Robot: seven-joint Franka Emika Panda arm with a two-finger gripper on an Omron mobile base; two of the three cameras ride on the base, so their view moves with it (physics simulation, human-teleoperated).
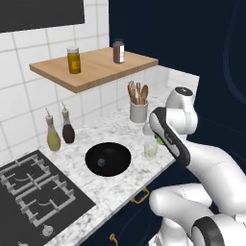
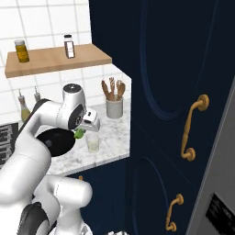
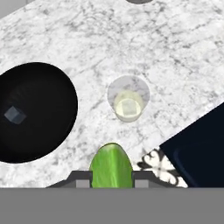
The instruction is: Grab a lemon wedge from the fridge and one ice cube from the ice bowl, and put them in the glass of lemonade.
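Between tool point(image 3: 111, 180) tips: lemon wedge point(image 3: 111, 167).

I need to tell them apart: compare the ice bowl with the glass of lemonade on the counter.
The ice bowl is wide, shallow and glossy black; the glass of lemonade is narrow, straight-sided and clear, tinted pale yellow. The bowl holds one ice cube; the glass already shows a pale cube inside. Both stand upright on the marble counter, apart.

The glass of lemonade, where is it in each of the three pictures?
Left base view: glass of lemonade, right of centre, just right of the ice bowl.
Right base view: glass, left of centre, near the counter edge.
Hand view: glass, centre.
Shared landmark: the ice bowl beside it.
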